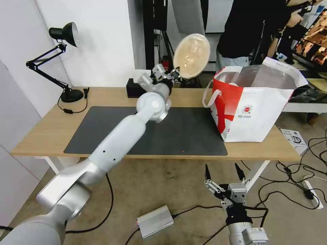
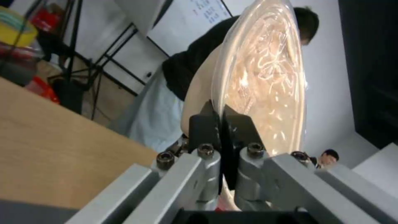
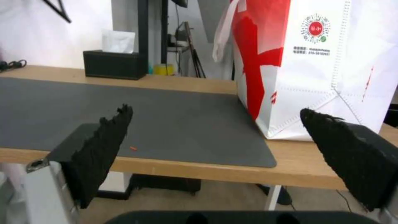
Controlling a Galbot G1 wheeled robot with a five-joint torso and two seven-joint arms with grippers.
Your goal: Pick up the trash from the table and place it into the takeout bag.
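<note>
The beige lidded paper bowl (image 1: 191, 55) is held clear of the table (image 1: 41, 136), tipped on edge so that its clear lid faces the head camera. It hangs directly beyond the left gripper (image 1: 173, 72), which pinches the bowl's rim: in the left wrist view the 2 black fingertips (image 2: 203, 124) are pressed together on the rim edge of the bowl (image 2: 265, 77), 1 on each face.

The step in hand appears to be transport: the item is lifted and not yet over the takeout bag (image 1: 259, 112). The bag stands open to the right of the left gripper and lower than it, on the right end of the table, partly on the dark grey mat (image 1: 190, 129). Its foil-lined mouth faces up.

The next move, as judged, calls for carrying the bowl rightward until it is above the bag's mouth, clearing the near rim and the white strap handle (image 1: 208, 97), then lowering and releasing. A rim pinch on a tilted bowl gives limited hold, so a slow, steady sweep is advisable.

The left arm reaches forward and up across the mat, elbow extended, wrist raised above table height.

The right gripper (image 1: 224, 177) is parked above and in front of the table's near edge, fingers spread wide and holding nothing. The bag (image 3: 315, 62) stands ahead of it.
</note>
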